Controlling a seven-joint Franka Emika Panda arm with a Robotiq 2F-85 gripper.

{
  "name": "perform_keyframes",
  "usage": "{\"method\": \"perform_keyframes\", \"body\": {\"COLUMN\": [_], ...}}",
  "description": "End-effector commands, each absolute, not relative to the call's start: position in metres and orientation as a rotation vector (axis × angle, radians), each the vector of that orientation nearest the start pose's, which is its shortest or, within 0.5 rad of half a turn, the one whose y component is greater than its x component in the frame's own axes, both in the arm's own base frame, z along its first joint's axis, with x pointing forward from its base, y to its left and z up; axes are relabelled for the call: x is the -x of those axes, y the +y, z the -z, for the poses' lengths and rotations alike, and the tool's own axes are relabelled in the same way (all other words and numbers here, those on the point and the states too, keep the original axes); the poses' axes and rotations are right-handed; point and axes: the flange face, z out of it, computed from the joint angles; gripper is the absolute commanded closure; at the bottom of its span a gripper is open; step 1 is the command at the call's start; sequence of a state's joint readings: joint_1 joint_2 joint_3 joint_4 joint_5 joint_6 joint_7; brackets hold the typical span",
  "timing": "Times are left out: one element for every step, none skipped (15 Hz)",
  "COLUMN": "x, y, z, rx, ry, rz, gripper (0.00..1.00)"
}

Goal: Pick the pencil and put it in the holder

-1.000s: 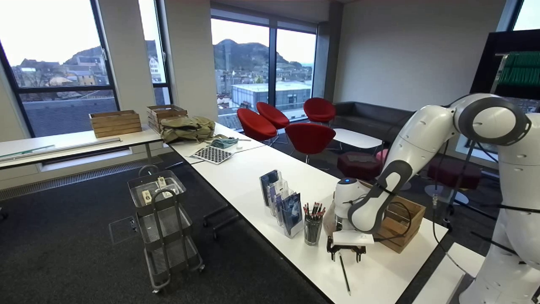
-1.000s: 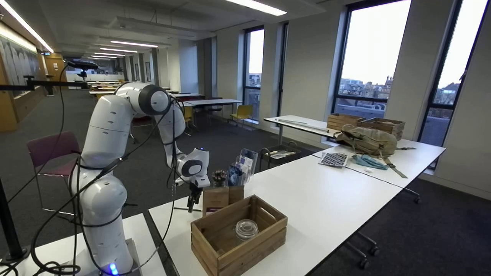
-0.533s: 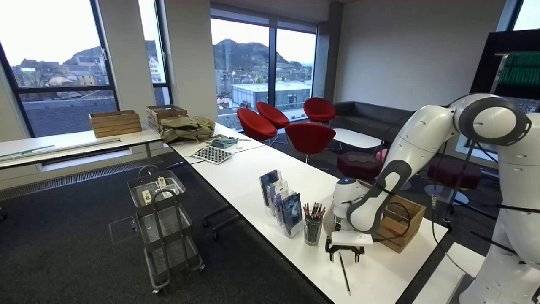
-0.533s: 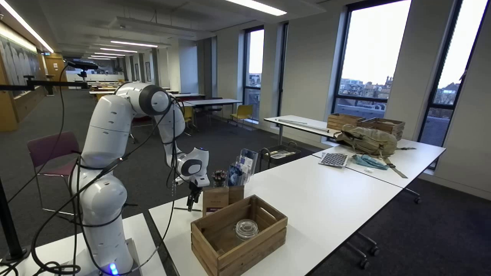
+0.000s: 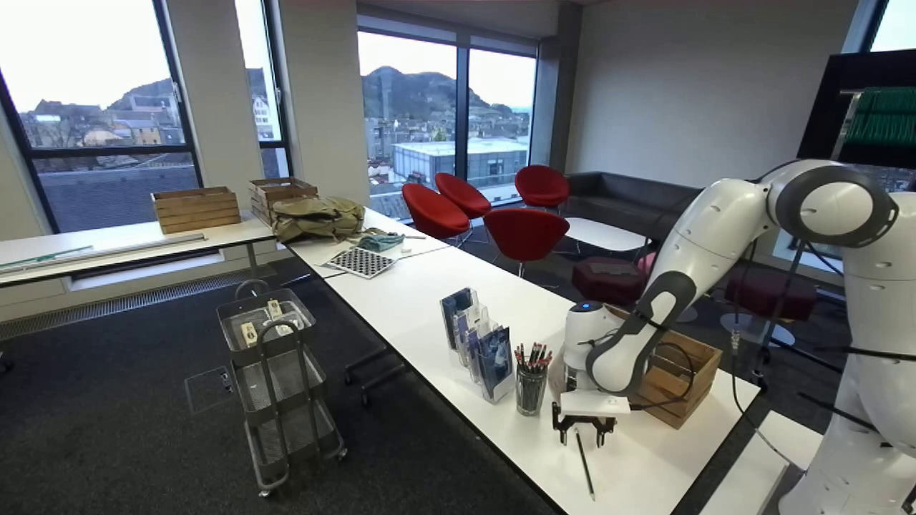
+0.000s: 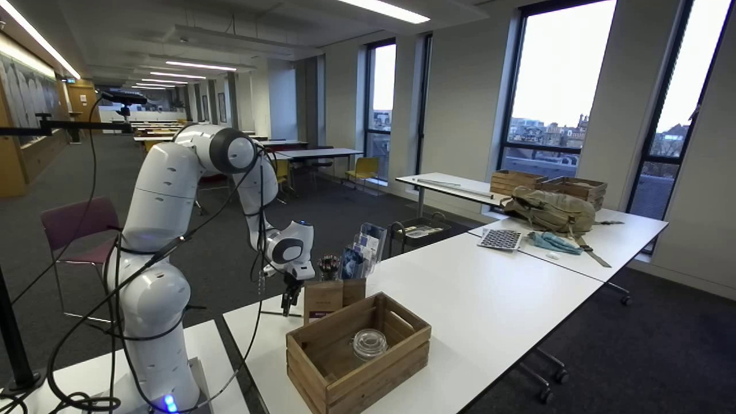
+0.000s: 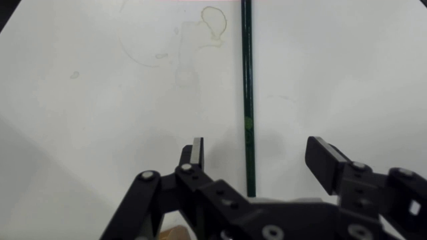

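Just below the gripper (image 7: 256,150), the pencil (image 7: 247,83) is lying loose on the table (image 7: 100,100); jaws are standing wide, holding nothing; picking and placing into the nearby holder (image 5: 529,402) are both waiting!

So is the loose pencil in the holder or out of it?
Out. The pencil lies on the white table, apart from the holder in an exterior view; in the wrist view, the gripper stands open, not holding it.

The dark green pencil (image 7: 247,83) lies flat on the table (image 5: 637,472); the holder (image 5: 530,395), seemingly glass, stands upright nearby, well filled.
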State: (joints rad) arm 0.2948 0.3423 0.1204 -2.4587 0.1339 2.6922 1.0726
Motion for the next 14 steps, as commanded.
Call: {"method": "perform_keyframes", "body": {"x": [-0.4295, -0.4296, -0.4297, -0.4299, -0.4301, -0.4302, -0.4304, -0.4305, -0.4305, -0.4306, -0.4313, -0.4310, -0.4311, -0.4311], "y": [0.1879, 0.1878, 0.1877, 0.1876, 0.1876, 0.1875, 0.1874, 0.1873, 0.1872, 0.1872, 0.1875, 0.1875, 0.1873, 0.1872], "z": [-0.1527, -0.1522, -0.1516, -0.1513, -0.1513, -0.1516, -0.1517, -0.1519, -0.1521, -0.1523, -0.1534, -0.1537, -0.1533, -0.1533], "rx": [2.889, 2.889, 2.889, 2.889, 2.889, 2.889, 2.888, 2.887, 2.887, 2.887, 2.885, 2.885, 2.885, 2.886], "ry": [1.174, 1.174, 1.175, 1.175, 1.176, 1.176, 1.176, 1.177, 1.177, 1.177, 1.178, 1.177, 1.179, 1.180], "rz": [-0.232, -0.233, -0.235, -0.236, -0.236, -0.236, -0.236, -0.235, -0.235, -0.235, -0.232, -0.233, -0.233, -0.233], "gripper": [0.49, 0.55, 0.62, 0.71, 0.78, 0.85, 0.94, 0.99, 1.00, 1.00, 1.00, 1.00, 1.00, 1.00]}}
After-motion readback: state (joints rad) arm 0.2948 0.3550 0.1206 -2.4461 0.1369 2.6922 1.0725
